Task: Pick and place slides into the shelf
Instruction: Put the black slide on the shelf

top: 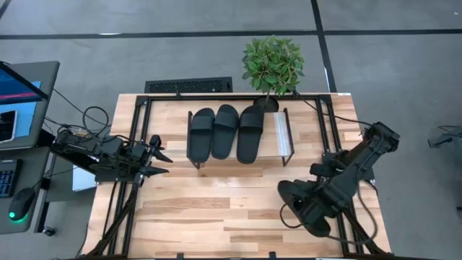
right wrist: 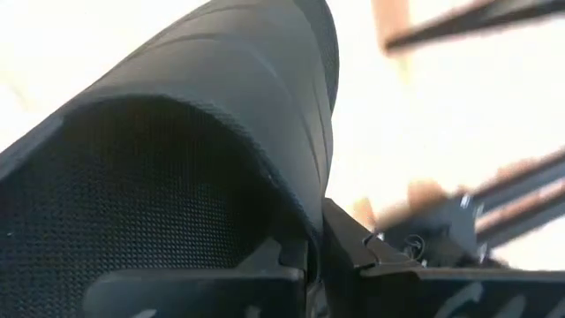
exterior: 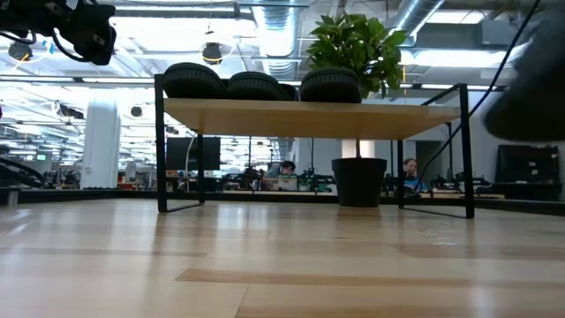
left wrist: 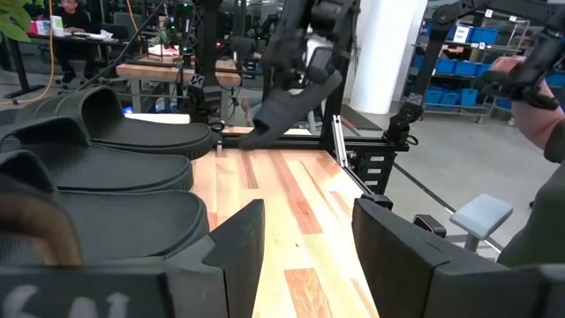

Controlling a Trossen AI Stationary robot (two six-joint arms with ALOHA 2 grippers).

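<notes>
Three black slides point(top: 224, 132) lie side by side on the shelf point(top: 283, 137), soles down; the low view shows them on top of the board point(exterior: 309, 119). A fourth black slide point(top: 292, 193) is in my right gripper point(top: 310, 208) over the table's near right part, in front of the shelf. The left wrist view shows this slide point(left wrist: 284, 110) raised above the wood. My left gripper point(top: 160, 160) hovers open at the shelf's left end, holding nothing; its fingers point(left wrist: 238, 247) point along the table past the slides. My right gripper point(right wrist: 313, 265) is shut on the fourth slide, pinching the edge of its wide strap point(right wrist: 309, 221) between the two fingers. The left wrist view shows the slide hanging tilted below the gripper, one end lower, lifted clear of the table.
A potted plant point(top: 273, 65) stands at the shelf's far right corner, and a keyboard point(top: 189, 85) lies beyond the table's far edge. Black frame rails point(top: 137, 130) run along the table's sides. Bare wood point(top: 216, 209) lies in front of the shelf. People sit in the room behind.
</notes>
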